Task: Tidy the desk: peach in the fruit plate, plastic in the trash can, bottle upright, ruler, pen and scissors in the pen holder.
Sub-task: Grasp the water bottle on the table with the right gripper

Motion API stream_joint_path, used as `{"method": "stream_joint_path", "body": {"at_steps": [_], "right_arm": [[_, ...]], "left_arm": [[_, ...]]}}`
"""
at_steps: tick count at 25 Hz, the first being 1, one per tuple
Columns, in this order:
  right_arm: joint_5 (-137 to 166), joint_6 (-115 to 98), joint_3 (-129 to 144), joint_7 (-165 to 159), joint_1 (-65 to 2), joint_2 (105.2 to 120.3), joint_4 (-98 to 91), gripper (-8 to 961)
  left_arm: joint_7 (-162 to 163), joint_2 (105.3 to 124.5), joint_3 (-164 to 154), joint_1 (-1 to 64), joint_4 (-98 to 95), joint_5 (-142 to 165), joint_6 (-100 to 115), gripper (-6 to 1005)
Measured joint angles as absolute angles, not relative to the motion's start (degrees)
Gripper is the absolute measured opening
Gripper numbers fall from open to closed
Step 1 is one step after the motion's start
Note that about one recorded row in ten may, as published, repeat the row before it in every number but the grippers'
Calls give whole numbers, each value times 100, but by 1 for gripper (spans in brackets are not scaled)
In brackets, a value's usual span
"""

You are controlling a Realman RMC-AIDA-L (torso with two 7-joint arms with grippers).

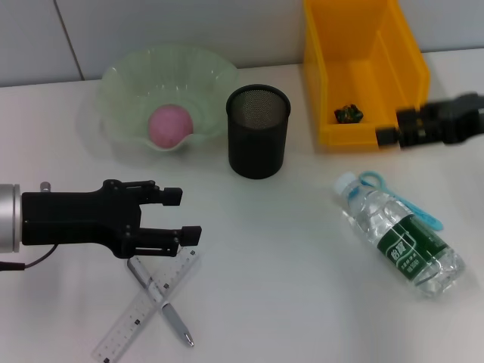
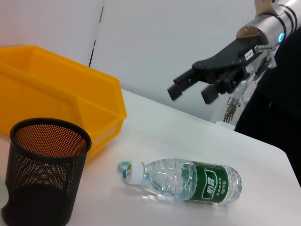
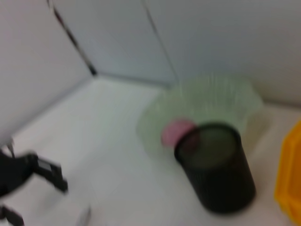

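Clear plastic ruler [image 1: 148, 306] and pen [image 1: 161, 302] lie crossed at 6 o'clock of the left gripper [image 1: 184, 215], just under its lower finger; the jaws stand wide, holding nothing. At 12 o'clock, the green fruit plate [image 1: 125, 85] holds the pink peach [image 1: 170, 125]. The black mesh pen holder [image 1: 258, 131] stands at 1 o'clock. The bottle [image 1: 401, 242] lies on its side over blue scissors [image 1: 404, 200]. The right gripper [image 1: 394, 127] hovers open and empty by the yellow trash can [image 1: 352, 79].
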State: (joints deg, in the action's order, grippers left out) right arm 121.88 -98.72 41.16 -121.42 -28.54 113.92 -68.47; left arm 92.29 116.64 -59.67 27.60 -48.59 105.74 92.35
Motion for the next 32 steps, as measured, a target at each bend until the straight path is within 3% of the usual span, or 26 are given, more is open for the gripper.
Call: {"method": "stream_joint_path", "body": {"at_steps": [13,22,32], "right_arm": [[15220,-11242,4515,-13752,-3937,11355,-7179,830],[15607,-11375,4821,-13909,-4108,11355,-6996,830],[15852,-11034,5278,-13925,-4159,11487,-6599,830]], "left_arm": [[9229,11663,-5968,2777,-4867,10573,9239,802],[9266,11657,-5997,2777,-4886,10573,9268,802],[9225,11654,-6018,2736,-4907,10573,9297,802]]}}
